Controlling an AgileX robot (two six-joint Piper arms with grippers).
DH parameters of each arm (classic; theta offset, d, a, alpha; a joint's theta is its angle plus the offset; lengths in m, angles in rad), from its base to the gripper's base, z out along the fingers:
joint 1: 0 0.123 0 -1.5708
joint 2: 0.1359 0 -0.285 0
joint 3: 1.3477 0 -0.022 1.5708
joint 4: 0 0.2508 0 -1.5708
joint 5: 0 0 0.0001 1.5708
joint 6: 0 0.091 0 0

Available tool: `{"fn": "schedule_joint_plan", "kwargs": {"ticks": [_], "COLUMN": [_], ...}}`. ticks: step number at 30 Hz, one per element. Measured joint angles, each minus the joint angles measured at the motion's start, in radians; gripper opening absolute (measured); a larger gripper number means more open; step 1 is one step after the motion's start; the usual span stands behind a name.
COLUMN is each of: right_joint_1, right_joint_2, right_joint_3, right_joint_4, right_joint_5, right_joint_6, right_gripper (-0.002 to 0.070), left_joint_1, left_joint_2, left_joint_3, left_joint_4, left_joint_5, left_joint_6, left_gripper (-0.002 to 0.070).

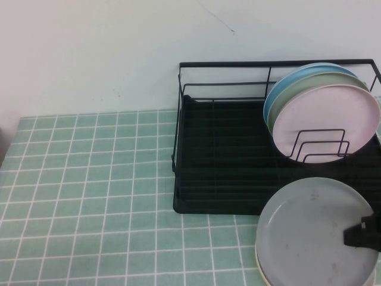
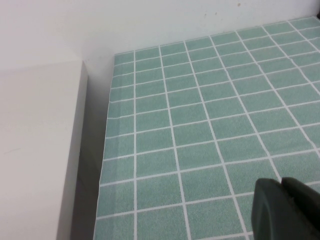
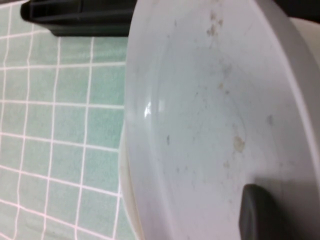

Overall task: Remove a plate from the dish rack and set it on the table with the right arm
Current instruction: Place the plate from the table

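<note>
The pale grey plate [image 1: 309,229] with small dark specks is at the front right, just in front of the black wire dish rack [image 1: 220,149], over the mint-green tiled table [image 1: 89,196]. It lies over a cream-white plate [image 1: 262,273] whose edge shows beneath it. My right gripper [image 1: 360,233] is at the plate's right rim, nearly shut on it. In the right wrist view one dark finger [image 3: 257,212] lies on the plate's face [image 3: 200,110]; the other finger is hidden under the plate. My left gripper [image 2: 281,186] is shut and empty, over bare tiles.
A pink plate [image 1: 327,119], a pale green plate [image 1: 333,78] and a blue plate [image 1: 283,89] stand upright at the rack's right end. The rack's corner shows in the right wrist view [image 3: 75,15]. A white block [image 2: 40,150] borders the table's left edge.
</note>
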Motion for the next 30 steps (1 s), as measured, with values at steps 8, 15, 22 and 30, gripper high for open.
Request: {"fn": "schedule_joint_plan", "kwargs": {"ticks": [8, 15, 22, 30], "right_joint_1": [0.0, 0.0, 0.0, 0.0], "right_joint_2": [0.063, 0.067, 0.066, -0.041], "right_joint_3": [0.0, -0.002, -0.004, -0.004], "right_joint_4": [0.056, 0.056, 0.011, -0.192], "right_joint_5": [-0.016, -0.016, -0.043, -0.078], "right_joint_6": [-0.081, -0.087, -0.053, 0.118], "right_gripper": [0.013, 0.0134, 0.0356, 0.0412], "left_joint_1": [0.0, 0.0, 0.0, 0.0], "left_joint_2": [0.0, 0.0, 0.0, 0.0], "left_joint_3": [0.0, 0.0, 0.0, 0.0], "left_joint_4": [0.0, 0.0, 0.0, 0.0], "left_joint_5": [0.0, 0.0, 0.0, 0.0], "left_joint_6": [0.0, 0.0, 0.0, 0.0], "left_gripper": [-0.0003, -0.0003, -0.0003, -0.0003]}}
